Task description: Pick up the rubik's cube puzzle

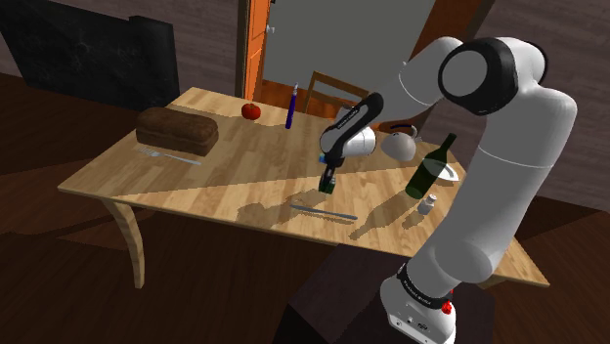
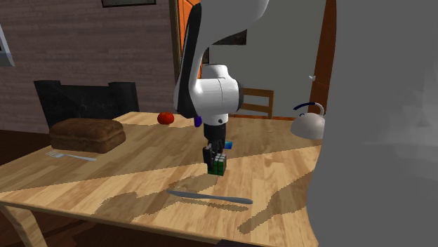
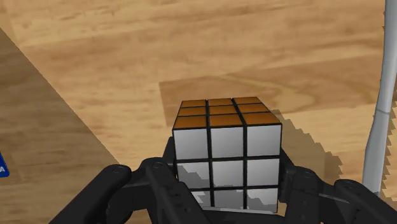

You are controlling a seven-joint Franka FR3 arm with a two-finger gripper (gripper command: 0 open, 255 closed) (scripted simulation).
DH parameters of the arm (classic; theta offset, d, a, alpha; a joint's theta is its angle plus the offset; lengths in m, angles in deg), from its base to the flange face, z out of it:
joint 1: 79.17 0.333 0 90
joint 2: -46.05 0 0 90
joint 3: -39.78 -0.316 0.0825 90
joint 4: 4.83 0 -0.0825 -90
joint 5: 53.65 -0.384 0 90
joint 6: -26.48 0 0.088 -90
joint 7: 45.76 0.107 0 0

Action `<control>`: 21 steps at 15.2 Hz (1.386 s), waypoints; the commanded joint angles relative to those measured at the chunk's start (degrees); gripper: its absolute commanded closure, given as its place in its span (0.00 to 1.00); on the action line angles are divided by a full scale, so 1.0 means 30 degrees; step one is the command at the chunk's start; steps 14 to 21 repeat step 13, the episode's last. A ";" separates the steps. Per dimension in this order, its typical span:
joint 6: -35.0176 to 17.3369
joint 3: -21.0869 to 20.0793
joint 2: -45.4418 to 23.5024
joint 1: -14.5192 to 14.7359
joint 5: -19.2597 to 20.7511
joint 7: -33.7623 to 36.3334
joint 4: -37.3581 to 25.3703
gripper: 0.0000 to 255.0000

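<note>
Gripper (image 3: 228,160) clamped on rubik's cube (image 3: 219,114), fingers (image 3: 159,178) against both sides. We place cube near middle of table (image 2: 105,168), knife (image 2: 210,197) near it. Our worry: fingertips reach partway only, smooth faces, so cube may twist or slip during lift.

Grained, matt wood table (image 1: 244,166); smooth flat-tiled cube (image 3: 228,159); dark glass bottle (image 1: 430,168).

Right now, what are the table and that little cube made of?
The table looks wooden: tan grain lines, fairly matte. The cube is probably smooth plastic, with flat white and orange squares in a black frame, though the look leaves that open.
</note>
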 commanded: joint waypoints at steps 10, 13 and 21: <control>0.2747 0.0773 0.2862 0.0452 0.2089 0.1478 -0.0077 1.00; 0.3051 0.0804 0.3144 0.0463 0.2273 0.1608 -0.0120 1.00; 0.3051 0.0804 0.3144 0.0463 0.2273 0.1608 -0.0120 1.00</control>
